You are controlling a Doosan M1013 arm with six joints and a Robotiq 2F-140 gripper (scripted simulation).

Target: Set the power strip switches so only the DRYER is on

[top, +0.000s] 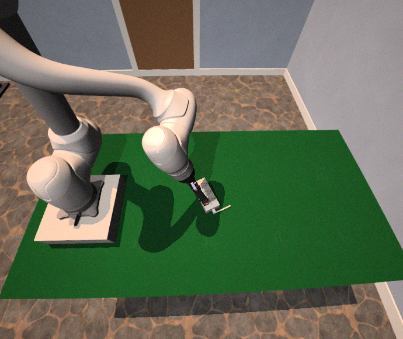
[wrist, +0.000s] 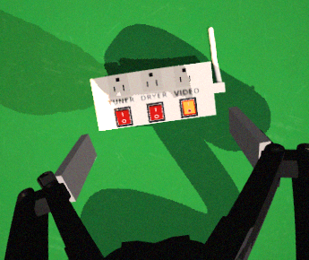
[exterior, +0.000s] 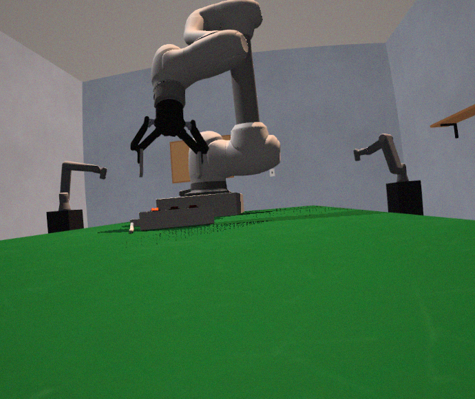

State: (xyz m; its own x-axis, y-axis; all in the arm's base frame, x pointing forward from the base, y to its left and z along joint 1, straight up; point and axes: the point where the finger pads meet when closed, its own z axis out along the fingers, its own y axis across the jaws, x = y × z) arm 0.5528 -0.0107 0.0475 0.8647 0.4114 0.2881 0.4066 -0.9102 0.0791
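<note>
Gripper (exterior: 169, 160) hung spread wide, empty, well above power strip (wrist: 154, 96) | open air between fingers and strip | strip's stub cord (wrist: 215, 55) jutted toward 12 o'clock in wrist view | arm's base block (top: 48, 233) stood well apart on green table (top: 304, 218).

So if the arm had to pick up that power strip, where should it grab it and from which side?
Probably across the short width of the power strip, coming straight down from above. It lies flat with its switches facing up, a long low box, so only its two long side walls give parallel faces. The pincer hangs open above it, holding nothing. Keep away from the cord stub at one end.
</note>
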